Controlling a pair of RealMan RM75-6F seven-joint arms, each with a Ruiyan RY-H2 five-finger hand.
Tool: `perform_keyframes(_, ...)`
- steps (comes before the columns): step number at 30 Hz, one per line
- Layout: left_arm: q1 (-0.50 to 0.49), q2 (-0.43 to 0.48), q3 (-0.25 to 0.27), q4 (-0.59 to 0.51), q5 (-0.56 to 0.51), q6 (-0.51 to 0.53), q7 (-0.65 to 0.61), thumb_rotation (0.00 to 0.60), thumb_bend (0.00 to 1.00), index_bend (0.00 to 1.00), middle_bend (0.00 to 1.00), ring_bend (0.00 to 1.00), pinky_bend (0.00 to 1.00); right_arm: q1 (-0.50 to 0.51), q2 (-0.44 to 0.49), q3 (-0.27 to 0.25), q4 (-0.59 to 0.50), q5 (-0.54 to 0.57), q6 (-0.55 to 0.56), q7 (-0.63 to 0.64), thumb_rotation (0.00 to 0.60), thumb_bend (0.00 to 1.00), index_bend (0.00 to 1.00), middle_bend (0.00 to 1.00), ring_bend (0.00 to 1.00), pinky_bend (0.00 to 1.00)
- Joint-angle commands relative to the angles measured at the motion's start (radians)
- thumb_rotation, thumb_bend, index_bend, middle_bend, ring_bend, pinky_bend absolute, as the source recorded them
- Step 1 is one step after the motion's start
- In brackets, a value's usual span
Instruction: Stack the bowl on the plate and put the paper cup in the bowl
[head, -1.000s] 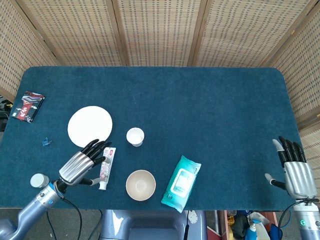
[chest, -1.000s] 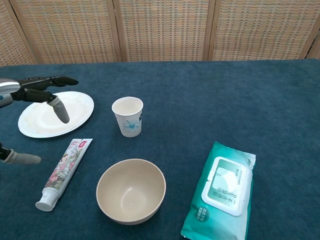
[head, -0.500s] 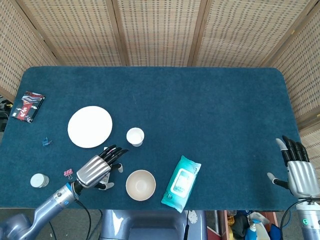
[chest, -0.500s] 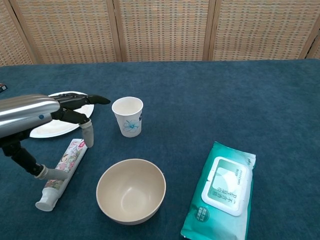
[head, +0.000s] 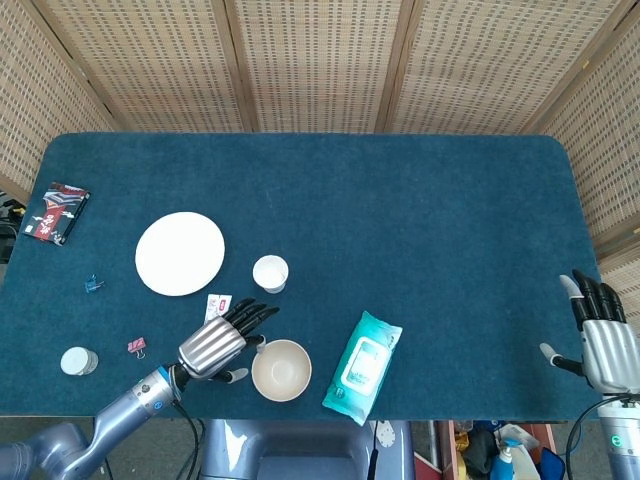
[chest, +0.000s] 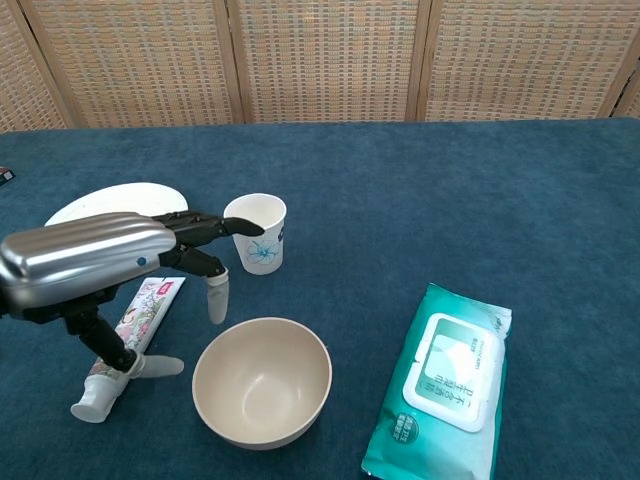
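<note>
The bowl (chest: 262, 381) sits empty near the front edge of the counter (head: 400, 200), with the left hand (chest: 95, 262) just beside it over a toothpaste tube (chest: 125, 345), fingers spread and holding nothing. Beyond stand the paper cup (chest: 256, 233) and the plate (head: 180, 253); the right hand (head: 606, 345) hangs spread wide at the counter's near right corner, empty

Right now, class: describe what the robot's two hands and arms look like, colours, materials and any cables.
Each hand, left hand and right hand, has a ribbed, shiny silver metal back, black fingers and pale grey fingertips. The left forearm is silver-grey with a blue ring near the wrist, and a black cable trails beside it.
</note>
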Motion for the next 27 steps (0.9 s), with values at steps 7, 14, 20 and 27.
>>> perform_keyframes(7, -0.011, -0.002, 0.014, -0.003, -0.024, -0.022, 0.024, 0.600, 0.23, 0.46, 0.00, 0.00, 0.00, 0.000, 0.000, 0.002, 0.002, 0.002, 0.000, 0.004, 0.600, 0.15, 0.00, 0.00, 0.00, 0.00)
perform_keyframes(14, -0.021, -0.009, 0.018, -0.001, -0.040, -0.033, 0.047, 0.600, 0.23, 0.46, 0.00, 0.00, 0.00, -0.001, 0.000, 0.001, 0.000, 0.000, 0.001, 0.002, 0.600, 0.15, 0.00, 0.00, 0.00, 0.00)
perform_keyframes(20, -0.032, -0.027, 0.018, 0.004, -0.053, -0.050, 0.062, 0.600, 0.23, 0.47, 0.00, 0.00, 0.00, -0.002, 0.002, 0.002, 0.001, 0.004, 0.002, 0.009, 0.600, 0.15, 0.00, 0.00, 0.00, 0.00)
perform_keyframes(27, -0.047, -0.058, 0.018, 0.009, -0.078, -0.078, 0.097, 0.600, 0.24, 0.48, 0.00, 0.00, 0.00, -0.003, 0.005, 0.005, 0.003, 0.008, 0.001, 0.021, 0.600, 0.15, 0.00, 0.00, 0.00, 0.00)
